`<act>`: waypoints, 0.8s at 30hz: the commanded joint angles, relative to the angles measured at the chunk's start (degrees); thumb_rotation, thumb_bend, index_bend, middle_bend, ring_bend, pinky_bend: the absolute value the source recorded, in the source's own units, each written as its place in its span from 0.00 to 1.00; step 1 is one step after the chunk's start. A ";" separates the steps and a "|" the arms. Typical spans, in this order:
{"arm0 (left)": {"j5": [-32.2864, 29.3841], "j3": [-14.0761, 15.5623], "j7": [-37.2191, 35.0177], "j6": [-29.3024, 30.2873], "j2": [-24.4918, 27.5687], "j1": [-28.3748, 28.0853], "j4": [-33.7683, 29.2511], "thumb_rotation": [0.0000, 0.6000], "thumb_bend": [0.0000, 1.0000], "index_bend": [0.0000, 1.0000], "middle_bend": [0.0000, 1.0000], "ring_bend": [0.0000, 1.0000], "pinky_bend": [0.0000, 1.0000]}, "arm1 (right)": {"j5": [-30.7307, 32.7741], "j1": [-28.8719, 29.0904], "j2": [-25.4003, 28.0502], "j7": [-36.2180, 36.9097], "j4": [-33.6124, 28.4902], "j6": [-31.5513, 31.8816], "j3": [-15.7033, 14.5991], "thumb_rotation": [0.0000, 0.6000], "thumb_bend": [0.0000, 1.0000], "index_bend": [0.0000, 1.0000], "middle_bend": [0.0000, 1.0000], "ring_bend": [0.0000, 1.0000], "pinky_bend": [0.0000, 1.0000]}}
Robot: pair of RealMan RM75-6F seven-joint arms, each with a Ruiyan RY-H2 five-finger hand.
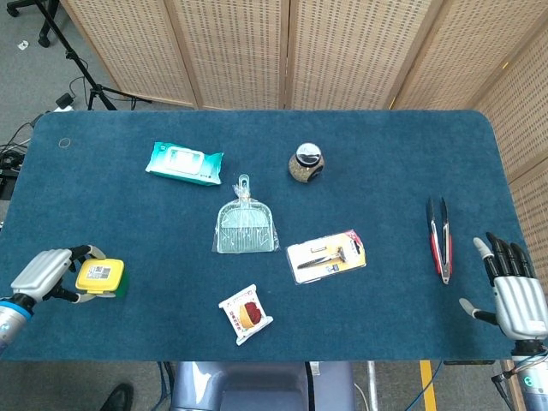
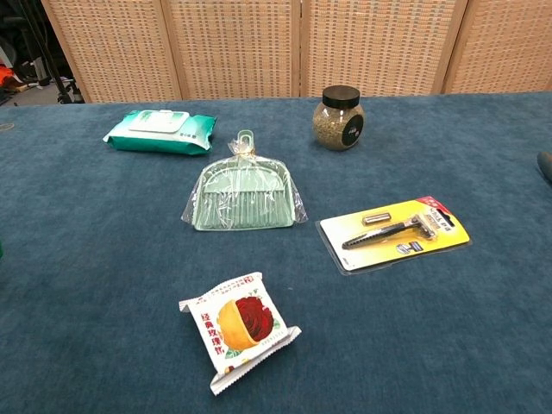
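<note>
Snack packet [image 2: 239,329]: Chinese print, illegible; no other readable text
</note>
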 commanded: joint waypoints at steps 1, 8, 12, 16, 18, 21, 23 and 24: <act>-5.20 0.77 -3.28 -21.23 4.81 -10.91 -1.95 1.00 0.33 0.53 0.46 0.44 0.47 | 0.16 0.02 -0.06 -0.11 0.02 -0.05 0.06 1.00 0.00 0.01 0.00 0.00 0.00; -10.34 0.17 -4.79 -33.48 2.25 -16.36 0.64 1.00 0.29 0.45 0.33 0.33 0.41 | 0.65 0.10 -0.13 -0.13 0.19 -0.33 0.19 1.00 0.00 0.01 0.00 0.00 0.00; -11.85 0.05 -3.43 -31.58 0.21 -15.69 2.59 1.00 0.15 0.01 0.00 0.00 0.00 | 0.71 0.12 -0.14 -0.22 0.18 -0.44 0.15 1.00 0.00 0.01 0.00 0.00 0.00; -13.08 -1.34 0.54 -19.04 -2.23 -11.65 3.86 1.00 0.12 0.00 0.00 0.00 0.00 | 0.70 0.13 -0.16 -0.49 0.14 -0.53 0.05 1.00 0.00 0.01 0.00 0.00 0.00; -13.27 -1.80 2.48 -14.36 -2.99 -10.08 3.93 1.00 0.12 0.00 0.00 0.00 0.00 | 0.75 0.16 -0.19 -0.61 0.11 -0.63 0.02 1.00 0.00 0.01 0.00 0.00 0.00; -13.31 -2.34 4.80 -8.91 -3.54 -8.13 3.05 1.00 0.12 0.00 0.00 0.00 0.00 | 0.87 0.22 -0.22 -0.92 0.02 -0.89 -0.05 1.00 0.00 0.01 0.00 0.00 0.00; -12.68 -2.38 4.83 -7.43 -3.15 -7.42 2.34 1.00 0.13 0.00 0.00 0.00 0.00 | 0.92 0.22 -0.21 -1.00 -0.05 -0.96 -0.08 1.00 0.00 0.01 0.00 0.00 0.00; -11.00 -1.81 4.49 -6.27 -2.04 -6.52 1.45 1.00 0.13 0.00 0.00 0.00 0.00 | 0.90 0.19 -0.21 -1.04 -0.12 -0.84 -0.05 1.00 0.00 0.01 0.00 0.00 0.00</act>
